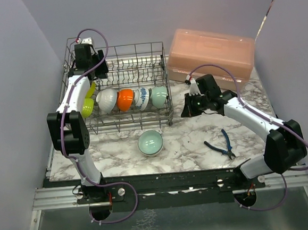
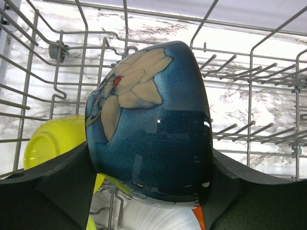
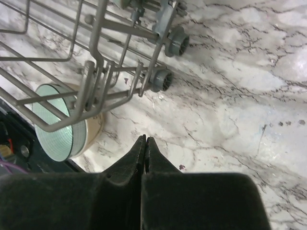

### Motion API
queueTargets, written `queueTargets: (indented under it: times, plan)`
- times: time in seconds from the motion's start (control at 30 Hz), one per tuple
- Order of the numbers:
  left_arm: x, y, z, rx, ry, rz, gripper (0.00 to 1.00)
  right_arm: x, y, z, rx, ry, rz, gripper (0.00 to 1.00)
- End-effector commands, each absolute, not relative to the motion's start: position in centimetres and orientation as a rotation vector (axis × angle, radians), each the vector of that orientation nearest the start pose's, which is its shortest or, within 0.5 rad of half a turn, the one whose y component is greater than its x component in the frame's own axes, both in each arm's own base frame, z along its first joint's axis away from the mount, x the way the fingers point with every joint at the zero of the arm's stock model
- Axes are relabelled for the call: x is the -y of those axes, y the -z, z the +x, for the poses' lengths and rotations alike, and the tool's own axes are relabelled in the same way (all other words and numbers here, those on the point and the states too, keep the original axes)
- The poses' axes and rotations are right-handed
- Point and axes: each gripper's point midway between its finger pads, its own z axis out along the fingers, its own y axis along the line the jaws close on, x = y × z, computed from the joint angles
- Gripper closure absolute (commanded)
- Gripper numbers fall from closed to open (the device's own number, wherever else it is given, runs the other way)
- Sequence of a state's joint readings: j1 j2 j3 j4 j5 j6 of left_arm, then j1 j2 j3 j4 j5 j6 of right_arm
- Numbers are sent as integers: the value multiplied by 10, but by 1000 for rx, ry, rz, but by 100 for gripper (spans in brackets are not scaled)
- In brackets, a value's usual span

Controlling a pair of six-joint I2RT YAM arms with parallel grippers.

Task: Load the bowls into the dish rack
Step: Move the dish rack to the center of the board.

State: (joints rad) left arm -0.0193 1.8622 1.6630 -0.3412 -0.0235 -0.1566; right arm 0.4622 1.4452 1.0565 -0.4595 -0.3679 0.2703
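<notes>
My left gripper (image 2: 148,163) is shut on a dark blue bowl (image 2: 158,124) painted with a beige flower, and holds it over the rear left of the grey wire dish rack (image 1: 138,46). In the top view that gripper (image 1: 87,60) hides the bowl. A lime-yellow bowl (image 1: 87,105), a white one (image 1: 107,99), an orange one (image 1: 125,99), a blue-patterned one (image 1: 141,97) and a pale teal one (image 1: 159,95) stand in the rack's front row. Another pale teal bowl (image 1: 150,143) sits on the table in front. My right gripper (image 3: 145,140) is shut and empty, low over the marble beside the rack's front right corner.
A pink lidded box (image 1: 211,54) stands at the back right. Blue-handled pliers (image 1: 222,144) lie on the marble table near the right arm. The rack's small wheels (image 3: 163,79) are just ahead of the right fingertips.
</notes>
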Motion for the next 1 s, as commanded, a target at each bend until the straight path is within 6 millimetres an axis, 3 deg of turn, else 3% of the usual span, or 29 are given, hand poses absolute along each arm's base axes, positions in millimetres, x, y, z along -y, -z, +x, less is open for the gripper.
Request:
queueTargets:
  times: [0.0, 0.2, 0.4, 0.5, 0.63, 0.77, 0.97]
  plan:
    - [3, -284, 555, -1921, 31, -148, 100, -207, -131, 279, -2494, -657, -418, 100]
    - [1, -288, 558, -1912, 16, -143, 100, -208, -143, 277, -2440, -682, -429, 97]
    - [0, -292, 553, -1906, 7, -131, 100, -234, -188, 292, -2295, -827, -468, 43]
    - [-1, -293, 550, -1906, -5, -128, 100, -246, -202, 303, -2254, -882, -477, 30]
    - [-3, -294, 546, -1906, -19, -129, 100, -262, -205, 321, -2266, -929, -461, 27]
    - [-6, -295, 542, -1904, -35, -131, 100, -270, -187, 334, -2341, -855, -444, 29]
    - [-7, -296, 539, -1904, -43, -131, 100, -271, -158, 332, -2447, -726, -458, 45]
